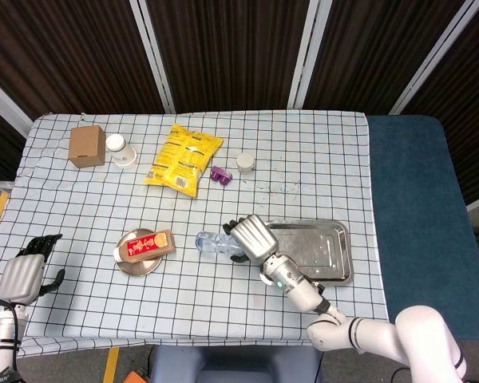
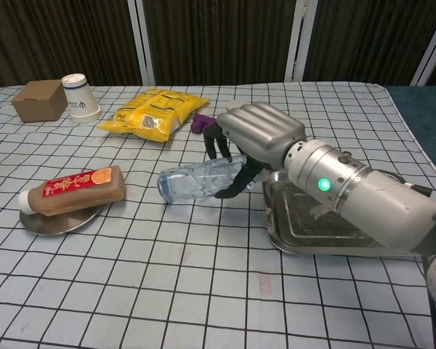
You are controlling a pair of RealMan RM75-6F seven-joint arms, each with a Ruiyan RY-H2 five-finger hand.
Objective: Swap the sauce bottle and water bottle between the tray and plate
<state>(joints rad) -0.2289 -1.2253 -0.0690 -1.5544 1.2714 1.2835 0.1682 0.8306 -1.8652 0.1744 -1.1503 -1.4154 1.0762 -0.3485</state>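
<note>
My right hand (image 2: 253, 138) (image 1: 248, 237) grips the clear water bottle (image 2: 196, 182) (image 1: 214, 242) near its cap end and holds it lifted and tilted just left of the steel tray (image 2: 392, 240) (image 1: 331, 239). The tray has nothing in it. The brown sauce bottle (image 2: 74, 190) (image 1: 146, 245) with a red label lies on its side on the small round plate (image 2: 54, 222) (image 1: 136, 266). My left hand (image 1: 24, 275) hangs off the table's left edge, fingers spread with nothing in them; the chest view does not show it.
At the back are a cardboard box (image 2: 40, 99), a paper cup (image 2: 80, 95), a yellow snack bag (image 2: 154, 112), a purple object (image 2: 202, 123) and a small white jar (image 2: 237, 113).
</note>
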